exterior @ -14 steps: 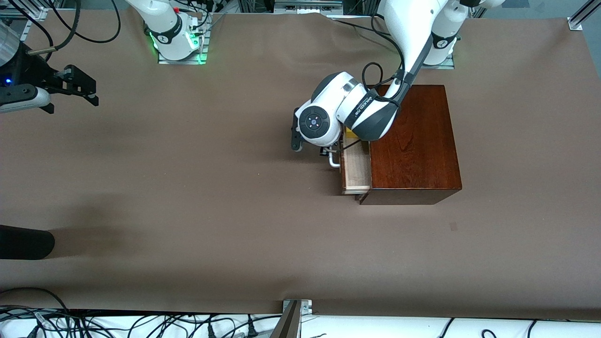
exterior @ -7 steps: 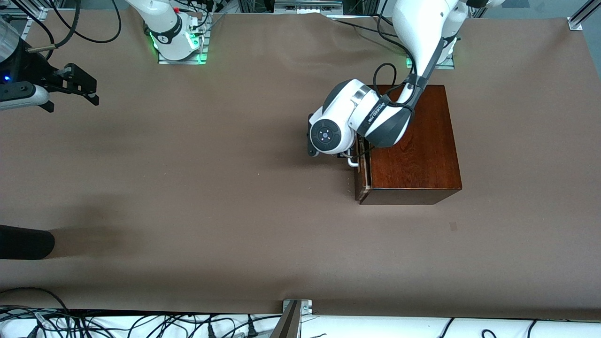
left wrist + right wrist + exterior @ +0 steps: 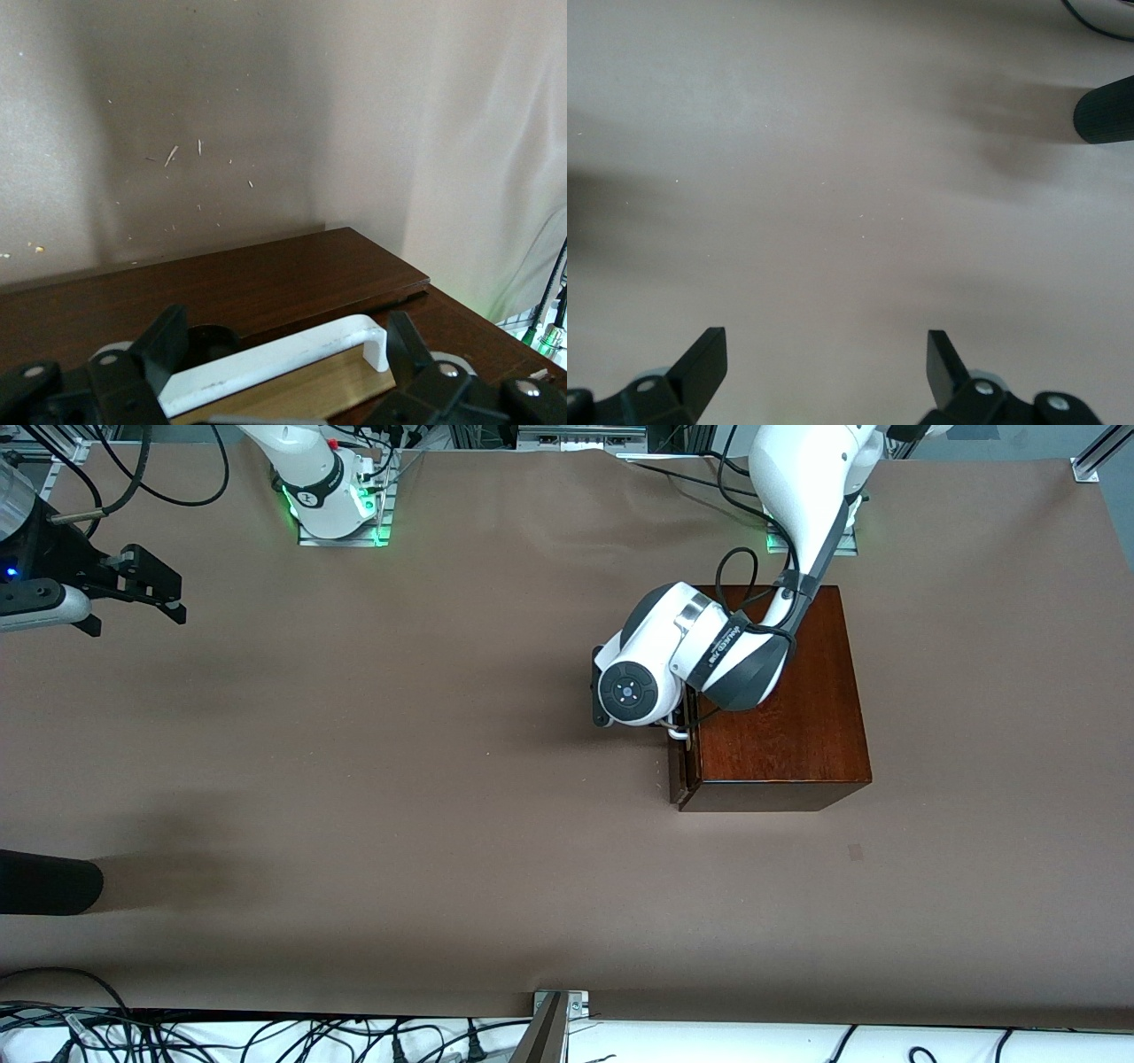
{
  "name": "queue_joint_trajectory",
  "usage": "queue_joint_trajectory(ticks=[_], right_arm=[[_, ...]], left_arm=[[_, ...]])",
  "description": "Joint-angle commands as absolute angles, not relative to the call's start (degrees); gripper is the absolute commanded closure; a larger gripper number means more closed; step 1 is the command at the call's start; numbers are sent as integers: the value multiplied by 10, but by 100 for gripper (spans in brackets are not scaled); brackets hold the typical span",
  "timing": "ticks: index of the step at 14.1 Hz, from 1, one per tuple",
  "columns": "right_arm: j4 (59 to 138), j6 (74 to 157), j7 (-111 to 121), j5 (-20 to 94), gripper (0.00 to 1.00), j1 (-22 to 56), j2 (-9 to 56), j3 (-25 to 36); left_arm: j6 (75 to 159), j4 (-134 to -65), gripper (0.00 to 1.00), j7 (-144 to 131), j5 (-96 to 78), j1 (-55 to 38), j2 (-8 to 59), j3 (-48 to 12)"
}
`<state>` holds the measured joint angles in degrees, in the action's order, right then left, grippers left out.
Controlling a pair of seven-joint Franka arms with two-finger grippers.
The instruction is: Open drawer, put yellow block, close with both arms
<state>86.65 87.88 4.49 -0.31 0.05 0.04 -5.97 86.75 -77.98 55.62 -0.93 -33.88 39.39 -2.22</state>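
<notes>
The dark mahogany box (image 3: 780,708) stands at the left arm's end of the table. Its drawer (image 3: 680,771) is pushed in almost flush. In the left wrist view a narrow strip of pale wood (image 3: 301,394) shows by the dark drawer front (image 3: 266,283). My left gripper (image 3: 283,335) is open, its fingers apart at the two ends of the white handle (image 3: 275,359). In the front view the wrist hides it above the handle (image 3: 678,734). The yellow block is hidden. My right gripper (image 3: 177,602) waits open over bare table at the right arm's end, and it also shows in the right wrist view (image 3: 824,354).
A black rounded object (image 3: 44,881) lies at the right arm's end of the table, nearer the front camera, and shows in the right wrist view (image 3: 1103,111). Cables and a metal bracket (image 3: 558,1005) run along the table's front edge.
My left arm has moved toward the box and pushed the drawer in. The pale tray and the yellow inside it have gone from view. The right arm has not moved.
</notes>
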Motion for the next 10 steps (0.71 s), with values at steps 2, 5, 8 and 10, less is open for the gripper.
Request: queue_joint_trajectory(ticks=[2,5,8,10], right_arm=[[860,867,34,-4,0,-2,-4,-61],[860,867,34,-4,0,-2,-4,-61],[860,867,34,-4,0,-2,-3,-60],[860,867,34,-5,0,-2,-3,-60]], left_arm=[[863,-785,0,568,18,-330,372,-20],[867,-778,0,557,13,-331,345,-26],[858,-777,0,515,-4,-328,286,-25],[841,-775,0,481,-7,-323,245,-19]])
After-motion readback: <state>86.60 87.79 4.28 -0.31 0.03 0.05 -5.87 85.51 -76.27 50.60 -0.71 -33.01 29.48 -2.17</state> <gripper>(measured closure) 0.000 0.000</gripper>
